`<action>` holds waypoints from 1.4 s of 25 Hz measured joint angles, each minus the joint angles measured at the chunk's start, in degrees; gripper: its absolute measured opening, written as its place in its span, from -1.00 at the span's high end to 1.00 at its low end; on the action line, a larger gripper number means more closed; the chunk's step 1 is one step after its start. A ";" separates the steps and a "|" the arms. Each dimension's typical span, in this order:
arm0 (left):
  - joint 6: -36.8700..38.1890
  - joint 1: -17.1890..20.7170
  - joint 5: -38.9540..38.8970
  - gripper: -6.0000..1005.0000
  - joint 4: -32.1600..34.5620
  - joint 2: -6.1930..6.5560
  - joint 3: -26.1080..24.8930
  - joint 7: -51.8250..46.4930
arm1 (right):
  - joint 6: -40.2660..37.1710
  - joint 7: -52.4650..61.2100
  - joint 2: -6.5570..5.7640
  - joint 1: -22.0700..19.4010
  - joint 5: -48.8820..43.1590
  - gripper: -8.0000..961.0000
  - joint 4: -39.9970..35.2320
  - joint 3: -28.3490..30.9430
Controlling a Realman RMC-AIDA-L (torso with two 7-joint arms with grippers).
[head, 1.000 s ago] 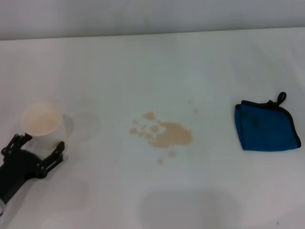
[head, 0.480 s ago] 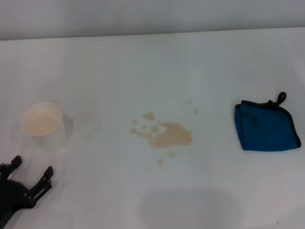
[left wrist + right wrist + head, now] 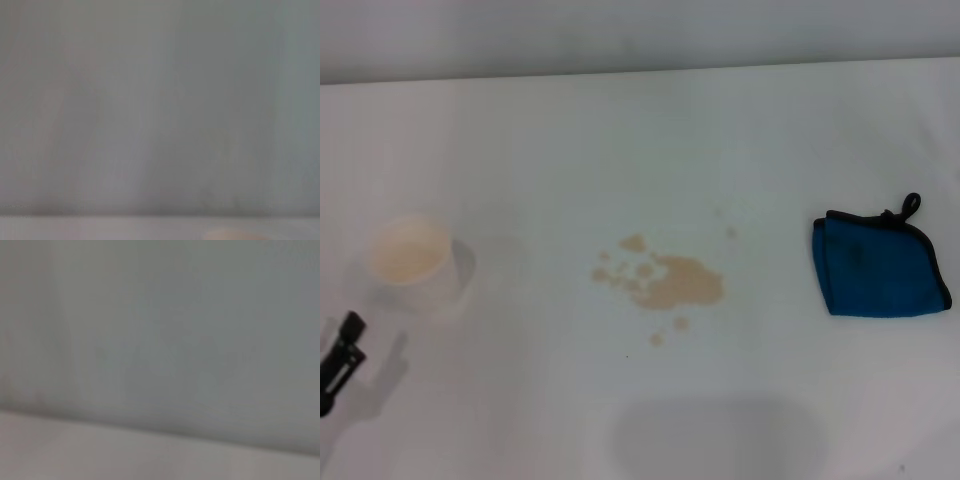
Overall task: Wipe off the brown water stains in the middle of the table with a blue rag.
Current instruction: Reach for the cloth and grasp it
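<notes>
At the far left edge of the head view, only one dark finger tip of the left gripper (image 3: 342, 350) is seen, low over the white table (image 3: 620, 130) and near its front-left part; whether its fingers are spread or pressed together cannot be told, since the rest of the gripper is cut off by the frame edge. Nothing is held by it as far as can be seen. Just beyond the gripper, apart from it, a cream paper cup (image 3: 412, 258) is stood upright on the table, its open mouth turned up and a pale tan inside shown. Toward the middle of the table, the brown water stains (image 3: 670, 282) are found: one larger tan blotch with several small droplets scattered around it, mostly on its left and nearer sides, and two fainter specks farther back to its right. Well apart from the stains, at the right side of the table, the blue rag (image 3: 875, 265) is laid flat and folded, its dark edging seen along the border and a small black loop stuck out at its far right corner. The rag is touched by no gripper. The right gripper is not seen in the head view, and only blank grey surfaces are shown by both wrist views.
</notes>
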 joint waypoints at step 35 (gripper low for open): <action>-2.87 0.27 -10.50 -0.76 4.38 1.12 -0.08 2.09 | 20.73 59.92 1.40 29.77 -62.63 -0.55 -7.61 -36.07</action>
